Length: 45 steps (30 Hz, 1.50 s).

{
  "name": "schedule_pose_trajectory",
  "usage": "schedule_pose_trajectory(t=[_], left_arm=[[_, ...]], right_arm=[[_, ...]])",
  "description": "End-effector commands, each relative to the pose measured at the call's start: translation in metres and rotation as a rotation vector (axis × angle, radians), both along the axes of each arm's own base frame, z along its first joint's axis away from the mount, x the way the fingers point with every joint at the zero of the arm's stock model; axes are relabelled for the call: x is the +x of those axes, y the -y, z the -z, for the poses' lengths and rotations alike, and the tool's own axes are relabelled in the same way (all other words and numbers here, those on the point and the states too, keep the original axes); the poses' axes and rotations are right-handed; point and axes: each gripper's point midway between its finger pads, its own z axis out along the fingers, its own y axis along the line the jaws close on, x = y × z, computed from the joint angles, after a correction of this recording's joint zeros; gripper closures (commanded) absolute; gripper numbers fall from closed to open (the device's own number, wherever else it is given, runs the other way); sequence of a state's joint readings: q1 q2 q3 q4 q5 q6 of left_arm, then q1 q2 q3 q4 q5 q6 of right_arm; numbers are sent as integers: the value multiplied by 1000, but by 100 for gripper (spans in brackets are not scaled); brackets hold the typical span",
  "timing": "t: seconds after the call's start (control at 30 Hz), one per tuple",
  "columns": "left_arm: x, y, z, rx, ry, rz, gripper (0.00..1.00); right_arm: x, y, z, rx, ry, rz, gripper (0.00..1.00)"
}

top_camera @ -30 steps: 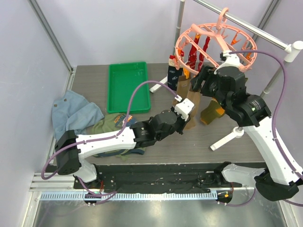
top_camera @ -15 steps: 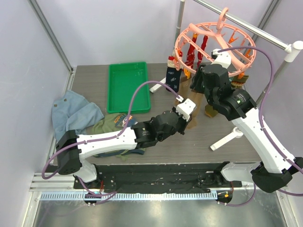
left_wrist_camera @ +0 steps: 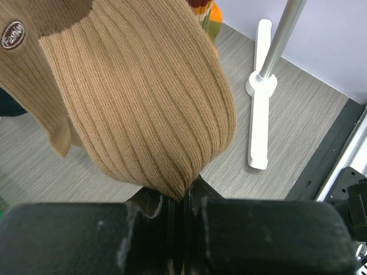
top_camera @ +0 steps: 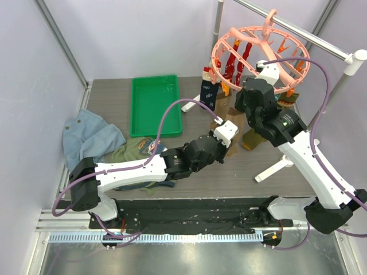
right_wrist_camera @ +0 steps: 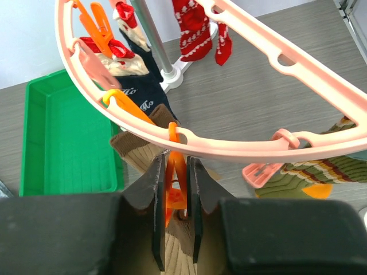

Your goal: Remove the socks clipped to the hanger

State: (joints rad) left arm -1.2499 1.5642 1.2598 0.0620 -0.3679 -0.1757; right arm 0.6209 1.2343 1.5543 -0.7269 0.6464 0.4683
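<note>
Your left pincer (left_wrist_camera: 184, 197) was clamped on the toe of the tan sock (left_wrist_camera: 143, 103), which hung just above it; your right pincer (right_wrist_camera: 176, 163) pinched the clip (right_wrist_camera: 176, 183) under the hanger (right_wrist_camera: 275, 57); step: unclipping; next, probably squeeze harder while the left draws down.

We find the hanger (top_camera: 261, 54) hung on the rail stand (top_camera: 359, 58) at the counter's (top_camera: 229, 172) back right, socks (top_camera: 210, 91) dangling beneath its ring. The tray (top_camera: 153, 106) lies left of it; the T-shirt (top_camera: 131, 153) sits before the tray, the denim garment (top_camera: 86, 137) further left at the counter's edge.
</note>
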Motion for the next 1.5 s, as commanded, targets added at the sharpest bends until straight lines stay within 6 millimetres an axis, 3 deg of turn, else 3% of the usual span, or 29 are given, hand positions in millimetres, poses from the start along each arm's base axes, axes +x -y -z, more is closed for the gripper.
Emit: schedule_pose_trajectory(t=[0.0, 0.3, 0.53, 0.63, 0.77, 0.97, 1.1, 1.23, 1.3, 1.33, 1.4, 1.47], left_arm=[[4, -8, -18, -58, 22, -53, 100], [11, -47, 0, -44, -28, -139, 100], [24, -74, -9, -70, -56, -224, 100], [45, -97, -11, -85, -92, -300, 100], [93, -139, -15, -99, -153, -438, 100], [148, -182, -25, -85, -156, -558, 100], [182, -202, -17, -75, -180, -611, 100], [219, -230, 9, -38, -229, -695, 100], [234, -233, 34, -5, -274, -707, 100], [244, -239, 32, -10, -277, -724, 98], [254, -243, 59, 40, -333, -743, 83], [261, -248, 66, 70, -368, -758, 71]], right_arm=[[-3, 1, -18, 45, 68, 0, 95], [-2, 4, -20, 43, 90, 14, 95], [-5, -1, -20, 58, 97, -22, 93], [-9, 1, -18, 48, 97, -35, 79], [-16, 6, -16, 40, 104, -45, 60], [-27, 5, -13, 18, 107, -109, 46], [-40, 7, -10, 24, 108, -150, 34], [-56, 6, -3, 32, 89, -212, 23], [-65, 6, 1, 42, 84, -241, 19], [-68, 6, 3, 45, 82, -253, 19], [-77, 7, 8, 58, 85, -275, 19], [-82, 9, 12, 62, 83, -281, 19]])
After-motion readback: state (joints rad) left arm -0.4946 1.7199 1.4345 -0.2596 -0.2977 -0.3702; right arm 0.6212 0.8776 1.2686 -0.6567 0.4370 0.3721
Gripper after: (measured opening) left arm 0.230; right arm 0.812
